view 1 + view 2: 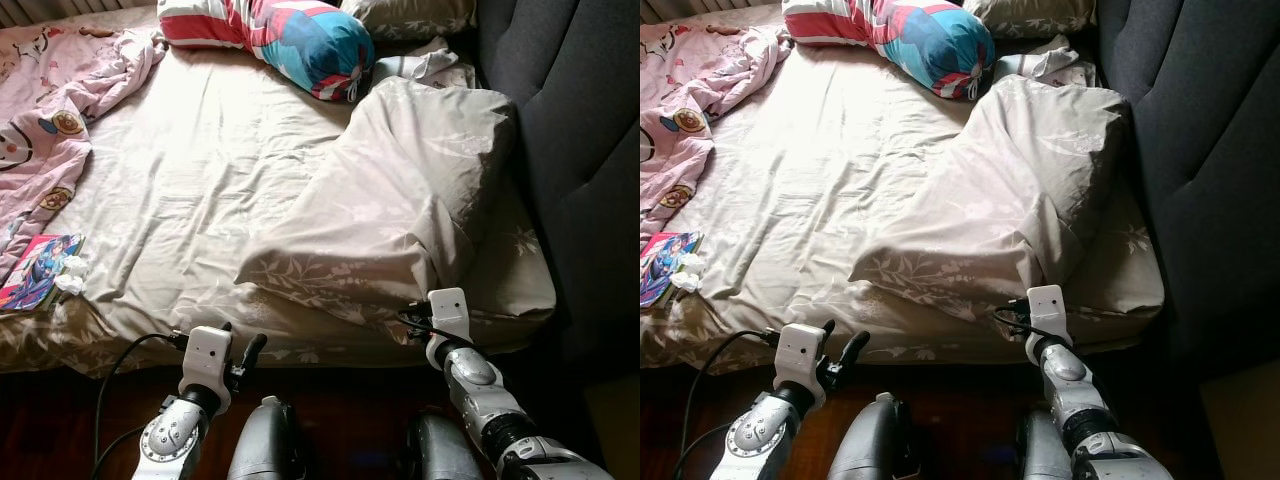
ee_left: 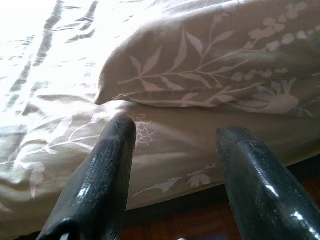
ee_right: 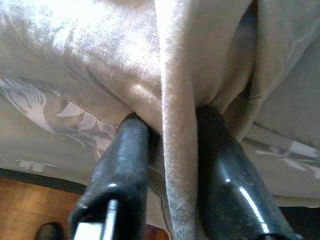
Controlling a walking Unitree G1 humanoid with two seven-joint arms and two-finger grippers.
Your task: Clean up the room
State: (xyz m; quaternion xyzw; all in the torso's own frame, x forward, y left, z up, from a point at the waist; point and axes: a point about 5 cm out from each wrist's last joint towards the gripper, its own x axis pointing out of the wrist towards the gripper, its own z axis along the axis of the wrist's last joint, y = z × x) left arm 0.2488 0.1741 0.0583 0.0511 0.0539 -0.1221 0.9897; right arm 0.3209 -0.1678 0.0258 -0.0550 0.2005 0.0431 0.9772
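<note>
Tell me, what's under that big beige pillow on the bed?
The beige pillow lies on the leafy bedsheet, which shows around it. The right gripper pinches a fold at its near edge. Whatever else lies beneath is covered.

You see a soft, matt cloth pillow (image 1: 400, 190) with a leaf print. Its fold sits between glossy black fingers (image 3: 225, 175). The headboard (image 1: 585, 150) looks dark, padded fabric.
</note>
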